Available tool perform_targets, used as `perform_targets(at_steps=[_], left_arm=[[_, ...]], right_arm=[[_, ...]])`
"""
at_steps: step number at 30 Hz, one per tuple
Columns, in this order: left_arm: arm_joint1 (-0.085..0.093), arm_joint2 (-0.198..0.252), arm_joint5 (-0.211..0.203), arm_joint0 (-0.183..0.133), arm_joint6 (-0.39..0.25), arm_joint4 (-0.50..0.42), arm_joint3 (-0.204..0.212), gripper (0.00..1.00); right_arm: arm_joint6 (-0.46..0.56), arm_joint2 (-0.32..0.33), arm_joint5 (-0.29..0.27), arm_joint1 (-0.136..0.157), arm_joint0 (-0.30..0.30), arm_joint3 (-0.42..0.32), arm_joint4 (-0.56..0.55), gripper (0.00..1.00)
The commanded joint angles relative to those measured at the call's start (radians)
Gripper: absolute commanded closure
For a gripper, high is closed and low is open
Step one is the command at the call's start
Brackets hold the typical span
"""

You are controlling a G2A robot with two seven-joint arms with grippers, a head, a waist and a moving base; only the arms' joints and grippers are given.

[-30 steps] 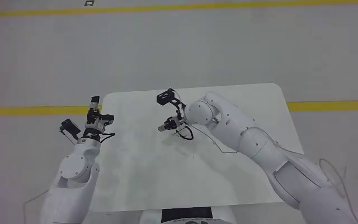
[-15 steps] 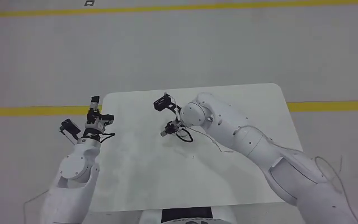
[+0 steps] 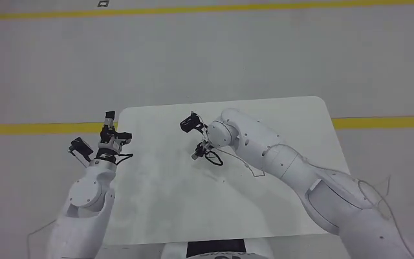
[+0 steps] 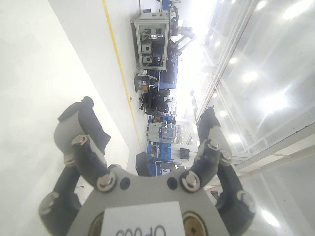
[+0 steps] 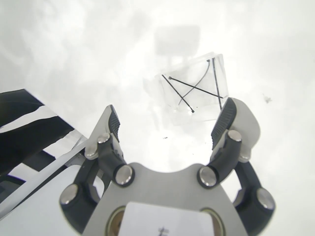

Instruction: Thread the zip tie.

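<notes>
Several thin black zip ties (image 5: 194, 87) lie crossed inside a small clear box (image 5: 221, 74) on the white table (image 5: 61, 37). My right gripper (image 5: 169, 105) hangs open just above the table, with the box a short way ahead of its fingertips and nothing between them. In the top view the right gripper (image 3: 199, 152) is over the table's middle. My left gripper (image 4: 147, 109) is open and holds nothing. It is raised at the table's left edge (image 3: 113, 129), pointing away toward the room.
The white table (image 3: 162, 194) has rounded corners and bare surface around the box. A few dark specks (image 5: 165, 138) lie near the right gripper. A yellow floor line (image 3: 39, 127) runs behind the table.
The right arm has turned at the wrist and its gripper has shifted slightly right and toward the table's front. The left arm has kept still.
</notes>
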Motion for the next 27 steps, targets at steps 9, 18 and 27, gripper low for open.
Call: perform_targets(at_steps=[9,18,27], left_arm=[[0.000,0.000,0.000,0.000,0.000,0.000,0.000,0.00],[0.000,0.000,0.000,0.000,0.000,0.000,0.000,0.00],[0.000,0.000,0.000,0.000,0.000,0.000,0.000,0.00]], right_arm=[[0.000,-0.004,0.017,-0.021,0.014,0.041,0.000,0.00],[-0.005,-0.026,-0.001,-0.037,-0.002,0.028,-0.061,0.00],[-0.045,-0.014,0.009,-0.035,-0.011,0.033,-0.067,0.00]])
